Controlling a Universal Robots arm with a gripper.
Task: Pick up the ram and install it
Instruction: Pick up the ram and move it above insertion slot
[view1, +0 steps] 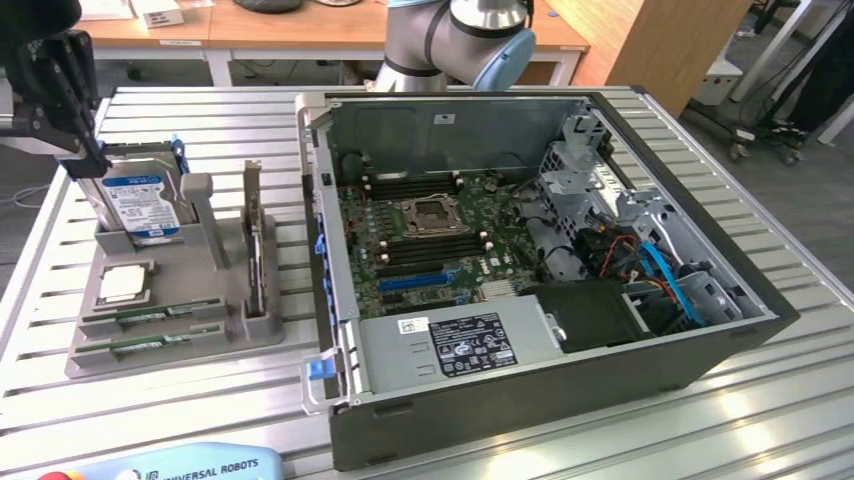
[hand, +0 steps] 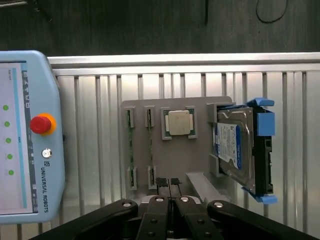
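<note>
End effector (hand: 168, 182): empty, its two fingers close together with a narrow gap between them, hanging over the grey holder (hand: 175, 155) on the slatted surface (hand: 90, 125).
Ram (view1: 150, 318): two green sticks stand on edge in the holder's slots below the end effector. The nearer stick's end clip lies well below the fingertips, and I can't see any contact.
Handling: I'd judge it light, stiff, thin and fragile. The chips and contacts are best left alone. Pinch the flat faces along the upper edge near the middle.
Neighbours: the processor chip (hand: 179, 122) and hard drive (hand: 235, 150) sit farther along the same holder. The open computer case (view1: 441, 130) is well apart.
Writing: "UNIVERSAL ROBOTS" on the pale blue pendant (hand: 30, 135). The drive's blue-white label and the case's sticker (view1: 467, 345) are too small to read.
</note>
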